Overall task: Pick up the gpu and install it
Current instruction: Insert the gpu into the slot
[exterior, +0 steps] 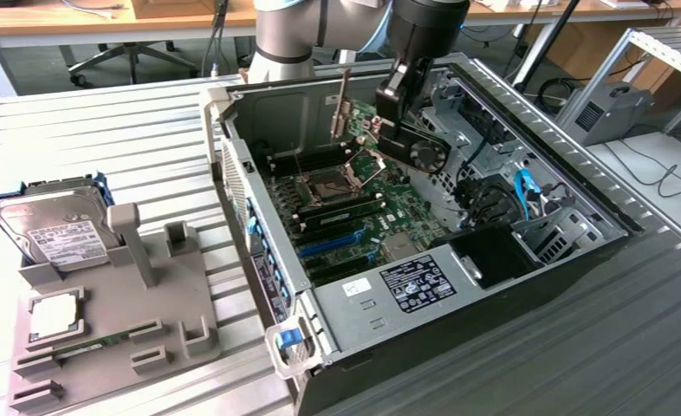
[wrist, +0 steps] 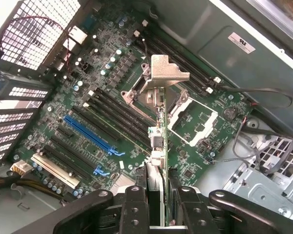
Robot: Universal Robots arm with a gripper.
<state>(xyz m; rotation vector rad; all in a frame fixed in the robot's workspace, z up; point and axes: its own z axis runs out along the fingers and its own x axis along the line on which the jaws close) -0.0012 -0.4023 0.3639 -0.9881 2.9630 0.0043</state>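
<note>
1. Closest to the wrist camera, the gripper (wrist: 161, 195) has its two black fingers (wrist: 136, 204) clamped on the gpu (wrist: 156, 139), one against each flat face of the card.
2. Beyond the fingers, the gpu runs away from the lens edge-on, a thin blade ending in its silver bracket tab (wrist: 169, 73).
3. Below the card lies the green motherboard (wrist: 83, 97). The card hangs above it, lined up in this view with the open CPU socket (wrist: 193, 119), apart from the blue expansion slot (wrist: 90, 134), and seated in no slot.
4. Nearest in the exterior view is the grey fixture (exterior: 121, 321), which sits on the slatted table (exterior: 98, 130) at the exterior view's left. It carries a green memory stick (exterior: 87, 348), a processor chip (exterior: 54, 314) and, farther back, a silver hard drive (exterior: 57, 232) leaning in a blue frame.
5. Just beside the fixture, toward the exterior view's right, the computer case (exterior: 491, 347) lies on its side with its interior open. The labelled power supply (exterior: 416, 282) is at its near end.
6. Farther in, above the motherboard, the gripper (exterior: 387, 130) holds the gpu (exterior: 343, 102) upright on edge. Its bracket strip stands vertical on the exterior view's left of the fingers, and its upper end reaches above the case's far wall.
7. Behind that, the robot arm (exterior: 282, 39) rises out of frame, with wooden desks (exterior: 87, 17) and an office chair (exterior: 121, 52) beyond.
</note>
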